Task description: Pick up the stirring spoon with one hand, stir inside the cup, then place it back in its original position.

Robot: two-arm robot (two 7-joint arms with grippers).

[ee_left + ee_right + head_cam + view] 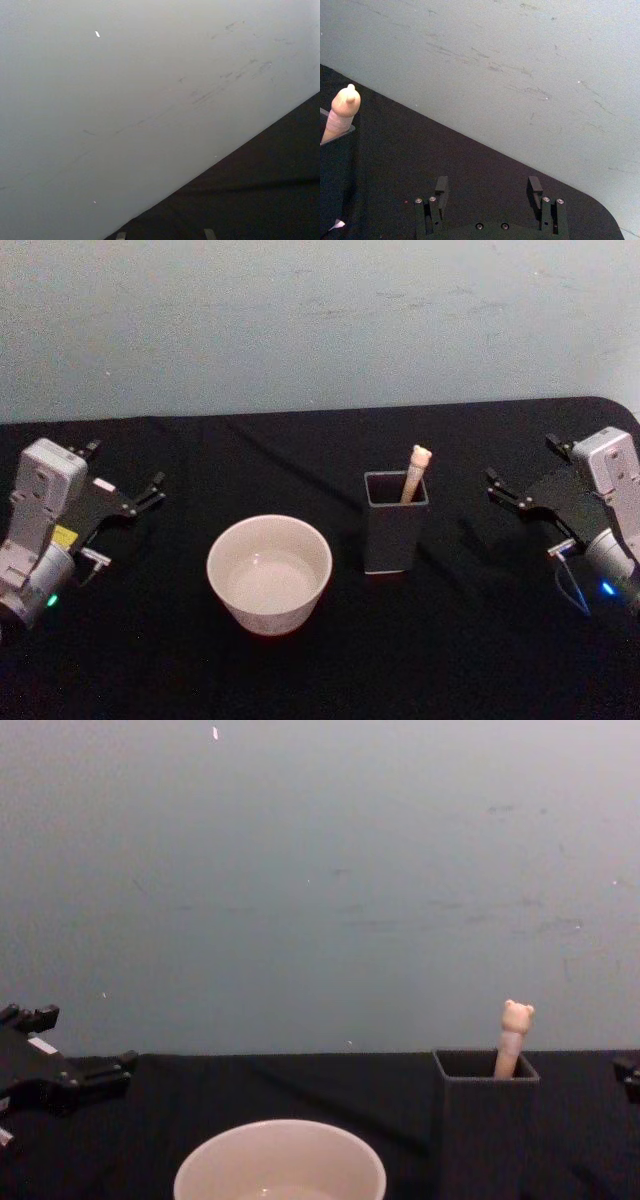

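Cream cup (269,573) sits nearest, front-centre on black surface (480,640). At its 2 o'clock: dark square holder (395,530) w/ stirring spoon (415,472) standing in it, bear head up, long axis near vertical, slight lean. Right tool (522,462) wide open, empty. Spoon is at its 9 o'clock, clearly nearer it than left tool (125,468), also open & empty, at cup's 10 o'clock.

Clear gap between cup (262,614) and holder (390,540)
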